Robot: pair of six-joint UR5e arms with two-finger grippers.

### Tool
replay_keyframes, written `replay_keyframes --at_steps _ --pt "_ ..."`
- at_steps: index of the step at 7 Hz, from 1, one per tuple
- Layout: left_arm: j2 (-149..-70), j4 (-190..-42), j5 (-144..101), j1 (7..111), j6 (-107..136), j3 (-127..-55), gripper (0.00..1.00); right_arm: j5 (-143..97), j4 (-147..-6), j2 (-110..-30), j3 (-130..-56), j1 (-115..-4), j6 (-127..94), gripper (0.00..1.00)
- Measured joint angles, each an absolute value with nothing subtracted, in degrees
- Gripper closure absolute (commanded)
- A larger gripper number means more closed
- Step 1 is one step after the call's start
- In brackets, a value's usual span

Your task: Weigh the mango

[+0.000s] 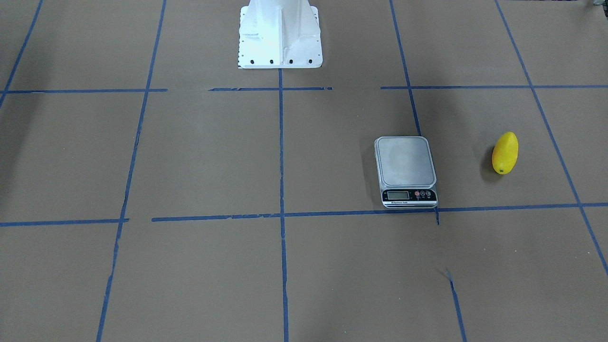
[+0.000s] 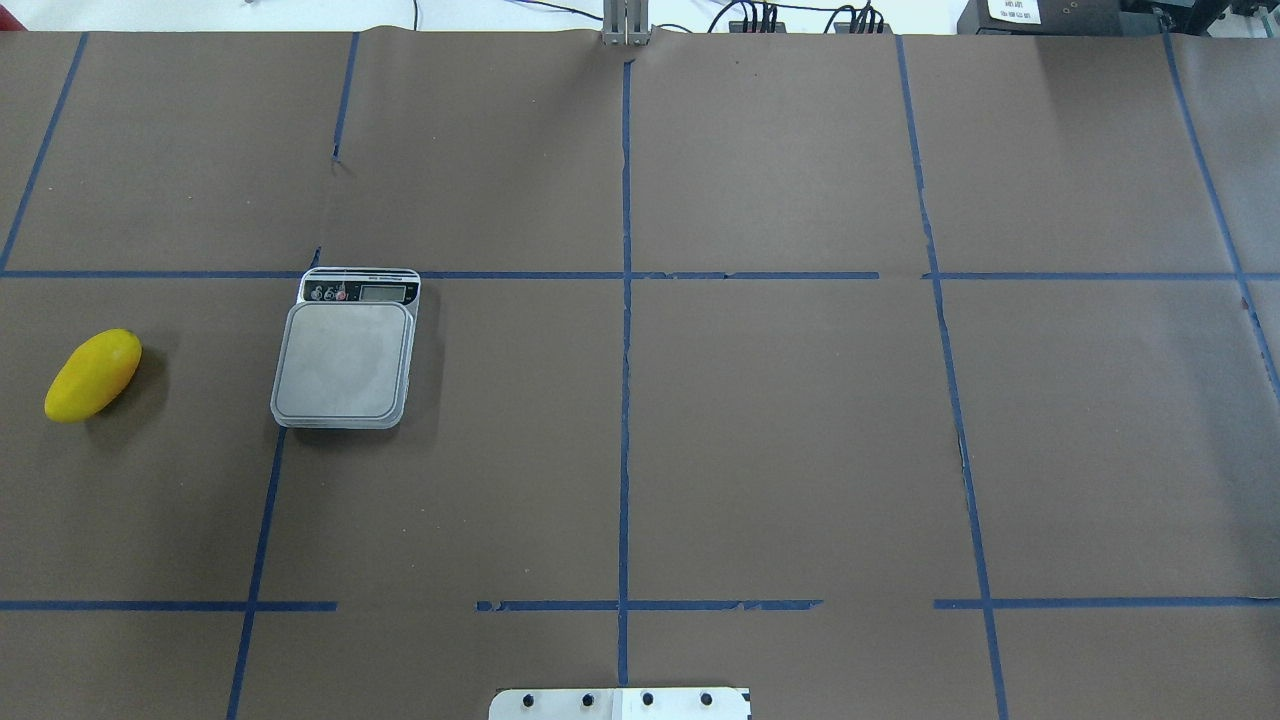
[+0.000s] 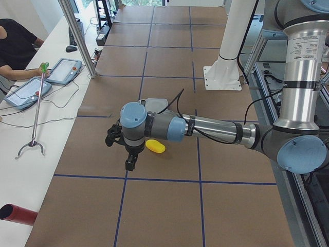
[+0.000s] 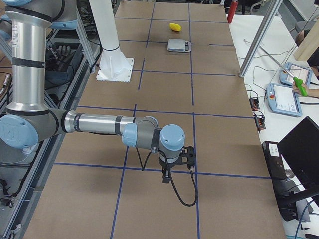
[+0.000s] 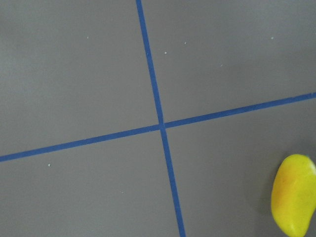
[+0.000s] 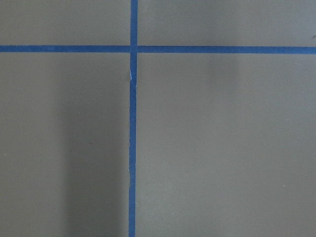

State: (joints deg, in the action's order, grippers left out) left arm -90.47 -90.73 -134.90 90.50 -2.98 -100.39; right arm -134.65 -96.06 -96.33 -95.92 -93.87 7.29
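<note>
The mango (image 2: 93, 375) is a small yellow-orange oval fruit. It lies on the brown table on my left side, apart from the scale (image 2: 343, 363); it also shows in the front view (image 1: 505, 153) and at the lower right of the left wrist view (image 5: 294, 200). The scale's silver platform (image 1: 405, 161) is bare, its display facing away from me. My left gripper (image 3: 129, 163) hangs above the table near the mango (image 3: 155, 146). My right gripper (image 4: 167, 175) hangs over the table far from the scale (image 4: 178, 45). I cannot tell whether either gripper is open or shut.
The white robot pedestal (image 1: 279, 35) stands at the table's near middle. Blue tape lines grid the brown table. An operator's bench with tablets (image 3: 64, 71), a grabber stick (image 3: 36, 113) and a metal post (image 3: 77, 36) lines the far edge.
</note>
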Motion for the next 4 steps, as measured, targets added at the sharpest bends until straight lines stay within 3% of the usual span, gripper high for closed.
replay_keyframes --at_steps 4 --pt "-88.8 -103.5 -133.5 82.5 6.6 -102.6 0.00 -134.6 -96.1 -96.3 -96.0 -93.9 7.3 0.00"
